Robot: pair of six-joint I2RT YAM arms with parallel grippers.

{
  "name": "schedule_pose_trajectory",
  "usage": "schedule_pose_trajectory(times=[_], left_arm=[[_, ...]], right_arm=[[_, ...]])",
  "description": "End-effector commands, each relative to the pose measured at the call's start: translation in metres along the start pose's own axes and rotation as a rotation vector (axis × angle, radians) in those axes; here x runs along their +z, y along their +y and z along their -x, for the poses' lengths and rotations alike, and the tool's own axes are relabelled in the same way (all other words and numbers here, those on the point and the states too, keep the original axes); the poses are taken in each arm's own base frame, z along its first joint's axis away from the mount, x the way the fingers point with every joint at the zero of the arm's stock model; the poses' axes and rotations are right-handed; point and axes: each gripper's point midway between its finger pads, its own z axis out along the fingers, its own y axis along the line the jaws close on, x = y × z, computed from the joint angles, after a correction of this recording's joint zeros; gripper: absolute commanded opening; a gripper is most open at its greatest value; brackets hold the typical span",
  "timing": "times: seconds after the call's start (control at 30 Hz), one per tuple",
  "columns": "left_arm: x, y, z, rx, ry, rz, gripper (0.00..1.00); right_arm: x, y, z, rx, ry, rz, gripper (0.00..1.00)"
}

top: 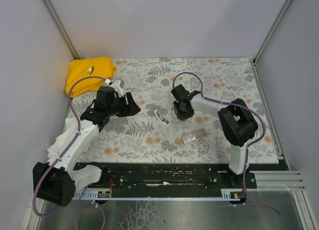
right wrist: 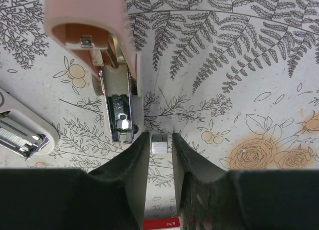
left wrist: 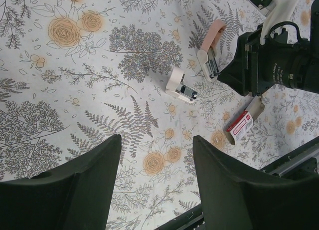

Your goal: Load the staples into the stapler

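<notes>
The stapler (right wrist: 118, 98) lies hinged open on the floral mat, its pink top (left wrist: 215, 31) swung up and its dark metal channel bare. A short silvery strip of staples (right wrist: 159, 144) sits just right of the channel's end. My right gripper (right wrist: 160, 137) straddles the strip with the jaws narrow, a thin gap showing on each side. In the top view the right gripper (top: 182, 112) is low over the mat's middle. My left gripper (left wrist: 157, 140) hangs open and empty above the mat; the top view shows this left gripper (top: 130, 104) at the left.
A second small pink-and-white piece with a metal part (top: 162, 116) lies left of the stapler. The red-and-white staple box (top: 192, 136) sits nearer the arm bases, its grey tray slid out. A yellow cloth (top: 89, 73) lies at the back left corner.
</notes>
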Motion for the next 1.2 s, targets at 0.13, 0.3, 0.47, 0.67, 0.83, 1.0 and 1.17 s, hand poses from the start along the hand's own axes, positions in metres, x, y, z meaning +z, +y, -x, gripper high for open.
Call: schedule_pose_trajectory(times=[0.13, 0.3, 0.47, 0.67, 0.83, 1.0, 1.17], left_arm=[[0.002, -0.004, 0.013, 0.003, -0.05, -0.036, 0.58], [0.001, -0.005, 0.014, 0.001, -0.051, -0.042, 0.58], [0.0, -0.005, 0.015, 0.0, -0.057, -0.044, 0.58], [0.0, -0.007, 0.014, -0.001, -0.056, -0.052, 0.58], [-0.001, -0.009, 0.014, -0.003, -0.055, -0.063, 0.58], [-0.001, -0.01, 0.014, -0.006, -0.053, -0.074, 0.58], [-0.002, -0.01, 0.015, -0.009, -0.057, -0.078, 0.58]], right_arm=[[0.006, -0.002, -0.003, 0.004, 0.009, -0.004, 0.27], [0.005, -0.004, -0.004, 0.008, 0.009, -0.009, 0.24], [0.0, -0.003, -0.003, 0.021, -0.002, -0.002, 0.22], [-0.023, 0.001, 0.012, 0.057, -0.06, 0.025, 0.22], [-0.038, 0.008, 0.028, 0.106, -0.12, 0.066, 0.21], [-0.04, 0.014, 0.039, 0.12, -0.172, 0.073, 0.21], [-0.033, 0.017, 0.044, 0.114, -0.202, 0.062, 0.21]])
